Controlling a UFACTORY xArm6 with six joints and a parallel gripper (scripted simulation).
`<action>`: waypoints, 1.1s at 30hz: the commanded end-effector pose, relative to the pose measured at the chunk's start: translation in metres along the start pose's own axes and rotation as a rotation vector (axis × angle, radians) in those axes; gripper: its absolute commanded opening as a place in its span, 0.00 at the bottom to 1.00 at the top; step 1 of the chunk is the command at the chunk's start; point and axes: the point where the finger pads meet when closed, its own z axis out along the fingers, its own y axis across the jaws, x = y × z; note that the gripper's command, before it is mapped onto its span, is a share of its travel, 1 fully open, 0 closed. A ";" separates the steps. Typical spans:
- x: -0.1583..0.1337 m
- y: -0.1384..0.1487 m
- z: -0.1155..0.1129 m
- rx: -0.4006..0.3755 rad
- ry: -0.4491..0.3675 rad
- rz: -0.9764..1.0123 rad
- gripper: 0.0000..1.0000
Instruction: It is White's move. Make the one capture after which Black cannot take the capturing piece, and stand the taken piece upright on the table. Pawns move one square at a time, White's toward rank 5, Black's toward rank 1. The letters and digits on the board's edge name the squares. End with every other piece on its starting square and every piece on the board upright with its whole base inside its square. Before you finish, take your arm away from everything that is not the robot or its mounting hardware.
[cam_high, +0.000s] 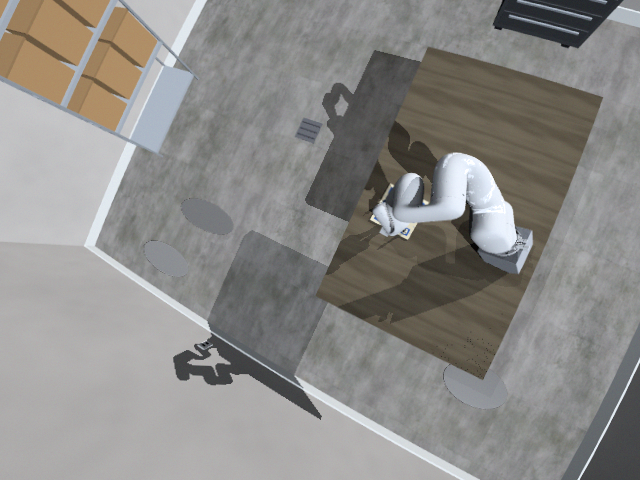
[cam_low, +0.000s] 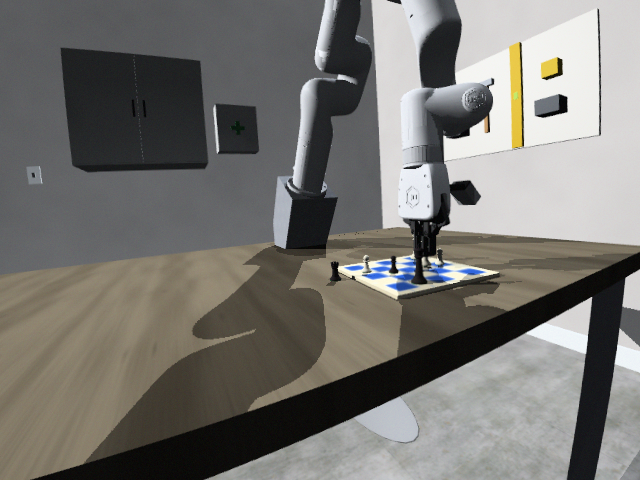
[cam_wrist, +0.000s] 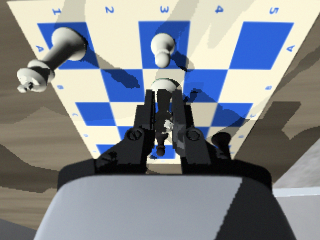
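Observation:
The blue and cream chessboard (cam_low: 425, 274) lies on the wooden table; in the overhead view the arm mostly hides it (cam_high: 395, 217). My gripper (cam_low: 423, 246) stands upright over the board's middle and is shut on a white piece (cam_wrist: 165, 85), whose round base shows past the fingertips, low over the squares near column 3. I cannot tell if the base touches the board. A tall white piece (cam_wrist: 50, 57) stands on A1 and a white pawn (cam_wrist: 162, 50) on A3. A tall black piece (cam_low: 419, 268) and a black pawn (cam_low: 393, 264) stand on the board. A black rook (cam_low: 334, 271) stands upright on the table beside the board.
The arm's grey base block (cam_low: 302, 217) sits on the table behind the board. The table's front edge (cam_low: 465, 330) runs close to the board. Another white pawn (cam_low: 366, 264) stands on the board.

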 end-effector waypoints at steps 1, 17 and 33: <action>0.000 0.001 -0.001 -0.002 0.000 0.000 0.00; 0.000 0.001 0.000 -0.002 0.000 0.000 0.00; 0.000 0.001 0.003 -0.002 0.000 0.000 0.00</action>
